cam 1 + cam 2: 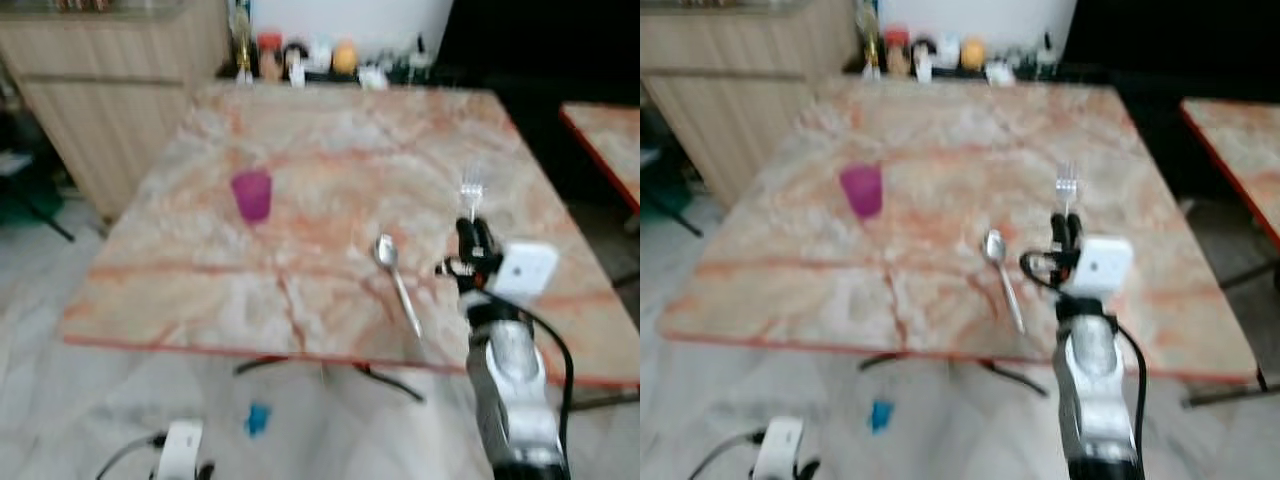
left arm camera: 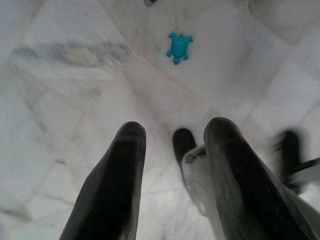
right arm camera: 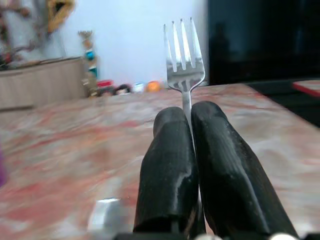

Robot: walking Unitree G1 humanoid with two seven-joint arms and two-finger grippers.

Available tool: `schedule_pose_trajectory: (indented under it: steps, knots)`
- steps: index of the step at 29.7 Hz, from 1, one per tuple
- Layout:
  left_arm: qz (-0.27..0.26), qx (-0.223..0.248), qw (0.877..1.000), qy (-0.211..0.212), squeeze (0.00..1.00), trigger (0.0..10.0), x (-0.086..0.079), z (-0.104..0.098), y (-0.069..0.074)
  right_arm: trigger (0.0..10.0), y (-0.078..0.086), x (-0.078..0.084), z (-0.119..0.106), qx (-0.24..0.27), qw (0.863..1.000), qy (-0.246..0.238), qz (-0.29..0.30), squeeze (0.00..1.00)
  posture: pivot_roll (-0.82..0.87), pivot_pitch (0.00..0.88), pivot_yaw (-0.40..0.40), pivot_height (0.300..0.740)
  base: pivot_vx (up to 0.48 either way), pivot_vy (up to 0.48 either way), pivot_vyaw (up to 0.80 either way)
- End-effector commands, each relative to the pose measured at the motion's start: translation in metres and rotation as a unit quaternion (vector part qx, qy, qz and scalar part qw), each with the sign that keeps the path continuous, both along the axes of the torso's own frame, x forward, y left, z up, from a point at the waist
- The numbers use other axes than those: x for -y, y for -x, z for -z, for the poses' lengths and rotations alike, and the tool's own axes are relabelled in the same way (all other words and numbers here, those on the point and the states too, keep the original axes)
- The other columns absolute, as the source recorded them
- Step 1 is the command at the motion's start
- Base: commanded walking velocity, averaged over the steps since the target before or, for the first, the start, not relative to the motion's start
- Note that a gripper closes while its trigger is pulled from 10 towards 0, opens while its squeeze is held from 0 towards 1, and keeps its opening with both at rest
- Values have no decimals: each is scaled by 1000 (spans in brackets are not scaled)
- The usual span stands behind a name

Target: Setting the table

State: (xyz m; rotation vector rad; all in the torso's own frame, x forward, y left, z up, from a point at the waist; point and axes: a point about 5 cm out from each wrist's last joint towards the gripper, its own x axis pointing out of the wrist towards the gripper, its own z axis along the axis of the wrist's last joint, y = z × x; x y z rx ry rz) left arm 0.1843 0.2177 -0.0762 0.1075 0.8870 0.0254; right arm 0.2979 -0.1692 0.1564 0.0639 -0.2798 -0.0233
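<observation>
Clamped between the right pincer (image 3: 186, 125) fingers, a fork (image 3: 183, 65) is held tines-up over the worktop's (image 1: 330, 150) near right, beside the spoon (image 1: 396, 280). Gripped only by its thin handle, it could twist and be dropped crooked. Left pincer (image 2: 172, 175), fingers parted, is hung idle above the floor.

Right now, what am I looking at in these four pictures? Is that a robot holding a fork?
Yes, it is a walking robot with two silver arms. Two pictures come from cameras in its head, looking down at a marble table. The other two come from small cameras on its wrists.

On the table lie a purple cup and a spoon. Little things stand along the far edge, too blurry to name.

The right end effector has two black fingers squeezed shut on a fork, prongs pointing up, above the table near the spoon.

The left end effector hangs low with its fingers apart. Its camera sees the floor and a small blue turtle-shaped thing.
</observation>
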Motion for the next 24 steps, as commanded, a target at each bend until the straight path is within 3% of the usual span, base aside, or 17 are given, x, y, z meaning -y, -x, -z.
schedule_pose_trajectory:
  steps: [1, 11, 24]
  knots:
    - [6, 0, 1000, 13, 0, 10000, 11, 2, -1, 10000, 4, 12, 3, -7, 1000, -2, 20, 0, -46, 66, 0, 740, 0, -431, -775]
    - [7, 4, 1000, 12, 0, 10000, 10, 0, -3, 10000, 3, 9, 1, -2, 1000, -4, 23, 0, -41, 85, 9, 740, 0, -432, -133]
    - [10, 6, 1000, 12, 0, 10000, 11, 0, -4, 10000, 1, 20, -5, 5, 999, 6, 37, 0, -47, 95, 11, 740, 0, -432, 0]
